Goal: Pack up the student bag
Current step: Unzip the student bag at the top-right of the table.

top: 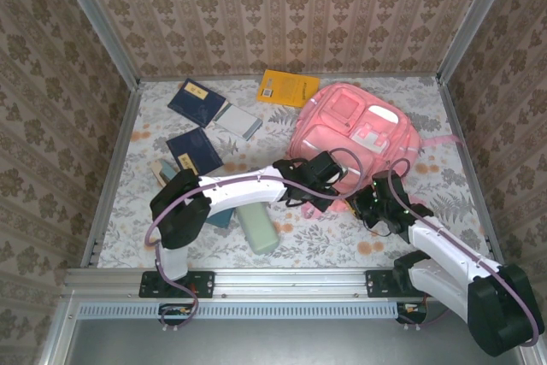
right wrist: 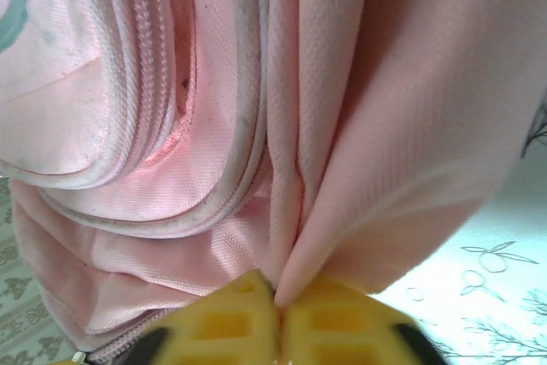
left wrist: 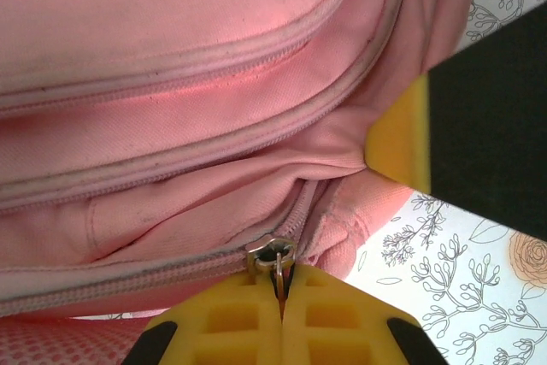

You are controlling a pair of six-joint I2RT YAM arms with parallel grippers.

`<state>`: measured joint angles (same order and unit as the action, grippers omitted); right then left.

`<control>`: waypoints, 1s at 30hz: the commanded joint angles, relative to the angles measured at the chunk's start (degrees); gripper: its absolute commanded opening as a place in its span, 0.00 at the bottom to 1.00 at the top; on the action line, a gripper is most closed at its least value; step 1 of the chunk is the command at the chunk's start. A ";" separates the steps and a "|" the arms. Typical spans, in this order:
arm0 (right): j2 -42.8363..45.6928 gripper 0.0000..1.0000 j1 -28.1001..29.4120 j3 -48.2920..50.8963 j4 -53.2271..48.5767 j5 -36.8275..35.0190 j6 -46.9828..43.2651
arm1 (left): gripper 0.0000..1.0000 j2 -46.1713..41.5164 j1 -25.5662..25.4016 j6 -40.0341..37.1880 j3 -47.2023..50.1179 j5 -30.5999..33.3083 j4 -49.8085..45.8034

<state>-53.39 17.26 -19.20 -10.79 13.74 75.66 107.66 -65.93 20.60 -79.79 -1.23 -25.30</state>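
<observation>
The student bag (top: pixel 355 126), a large pink backpack, lies at the back right of the table with its front pockets facing up. My left gripper (top: pixel 329 184) is at the bag's near edge. Its yellow fingers (left wrist: pixel 231 318) are shut on the metal zipper pull (left wrist: pixel 280 278), just below the slider (left wrist: pixel 272 254) on the pink zip. My right gripper (top: pixel 366 201) is close beside it at the bag's near corner. It is shut (right wrist: pixel 278 295) on a pinched fold of the bag's pink fabric (right wrist: pixel 342 168).
Left of the bag lie a yellow book (top: pixel 288 88), two dark blue books (top: pixel 196 100) (top: pixel 194 150) and a grey notebook (top: pixel 238 120). A pale green case (top: pixel 257 226) lies under my left arm near the front. Patterned walls enclose the floral tabletop (top: pixel 427 237).
</observation>
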 commanded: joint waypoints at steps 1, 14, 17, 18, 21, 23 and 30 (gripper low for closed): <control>2.01 0.00 -2.75 -2.45 -6.15 -3.64 -3.80 | 0.00 0.35 -0.76 0.16 -3.76 1.52 -2.00; 5.51 0.00 -22.64 -7.55 -18.12 3.07 -22.90 | 0.00 3.17 11.77 -6.18 -4.84 9.48 -11.52; 1.66 0.00 -27.14 -10.45 -19.17 4.56 -27.90 | 0.00 4.37 14.97 -7.82 -5.89 8.90 -11.44; 0.19 0.00 -28.73 -11.33 -19.18 4.97 -29.41 | 0.00 4.57 15.64 -8.56 -6.30 8.76 -11.21; -4.37 0.00 -32.19 -14.73 -18.82 4.91 -32.83 | 0.00 4.65 16.36 -9.91 -7.33 8.08 -10.66; -7.88 0.00 -33.22 -17.10 -17.71 4.89 -34.02 | 0.00 4.09 16.07 -10.10 -7.06 5.40 -9.42; -15.61 0.51 -32.87 -24.82 -18.66 7.21 -35.14 | 0.00 3.38 8.78 -7.43 -7.59 1.45 -6.04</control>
<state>-69.30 -15.81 -41.12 -28.34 21.26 42.24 112.40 -53.78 12.38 -85.67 1.30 -31.05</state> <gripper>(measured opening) 0.479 0.045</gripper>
